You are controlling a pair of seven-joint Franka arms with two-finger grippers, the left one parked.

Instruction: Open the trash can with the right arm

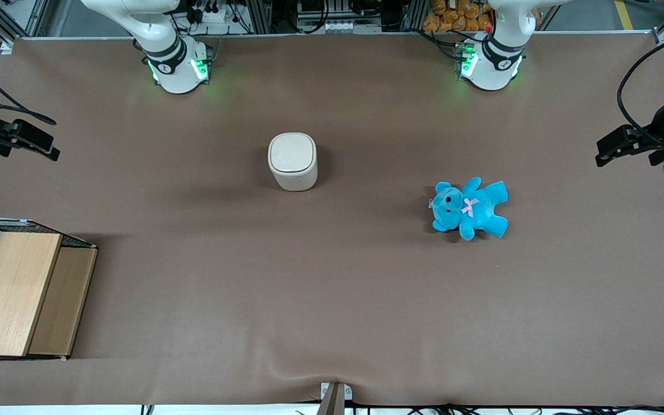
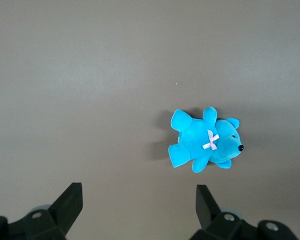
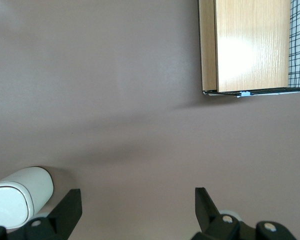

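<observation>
The trash can point(image 1: 292, 161) sits lid shut mid-counter point(image 1: 332, 300). The right arm's gripper point(image 3: 137, 212) hangs high, jaws released, holding nothing. The front and left wrist views catch the blue teddy point(image 1: 469, 208); the right wrist view shows the wood-panelled box point(image 3: 247, 45).

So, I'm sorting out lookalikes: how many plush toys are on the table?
1: the blue teddy, toward the parked arm's end, apart from the trash can. The gripper hovers open, away from both.
</observation>
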